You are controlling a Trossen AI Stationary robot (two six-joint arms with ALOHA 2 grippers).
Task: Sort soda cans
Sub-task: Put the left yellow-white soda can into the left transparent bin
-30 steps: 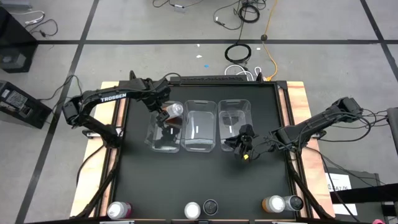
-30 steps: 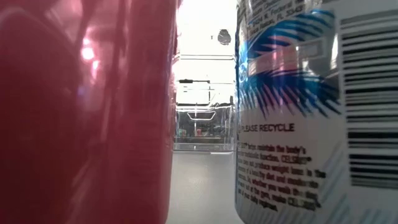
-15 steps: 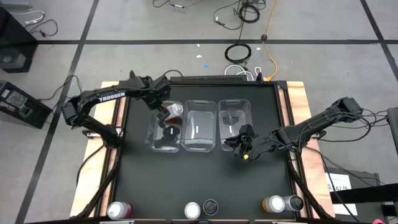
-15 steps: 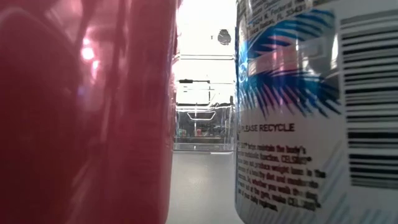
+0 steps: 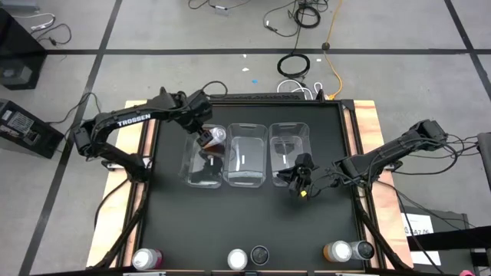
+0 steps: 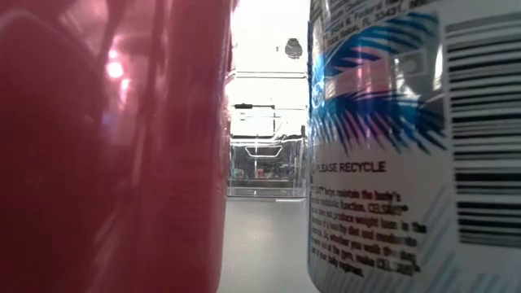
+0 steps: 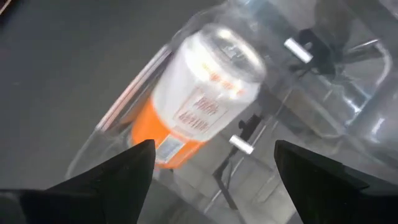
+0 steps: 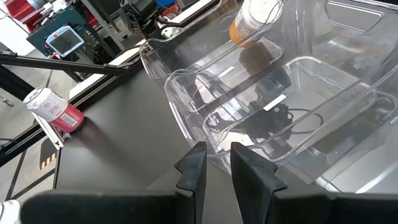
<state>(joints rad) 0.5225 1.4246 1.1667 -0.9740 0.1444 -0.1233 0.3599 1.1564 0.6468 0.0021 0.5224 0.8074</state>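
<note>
We are working with the left gripper (image 5: 204,139) above the far end of the left bin (image 5: 201,173), one of three clear bins in a row at the table's middle. Its fingers (image 7: 134,163) are standing spread wide, with the orange soda can (image 7: 199,102) lying tilted inside the bin beyond them and touching neither finger, so we are reading this gripper as released and the can as delivered. The right gripper (image 5: 298,178) is waiting just beside the near corner of the right bin (image 5: 290,138), its fingers (image 8: 193,168) drawn nearly together on nothing. The remaining cans are standing along the table's near edge: a pink can (image 5: 147,259) at the left, a silver-topped can (image 5: 237,260) and a dark can (image 5: 260,254) in the middle, an orange can (image 5: 337,251) and a dark can (image 5: 364,249) at the right. We are judging these cans as light, rigid yet thin-walled, and smooth enough to slip, so we are recommending a moderate grasp across the middle of the body, fingers on opposite sides, never on the rim or the tapered shoulder. Too much squeeze is likely to dent the wall.
</note>
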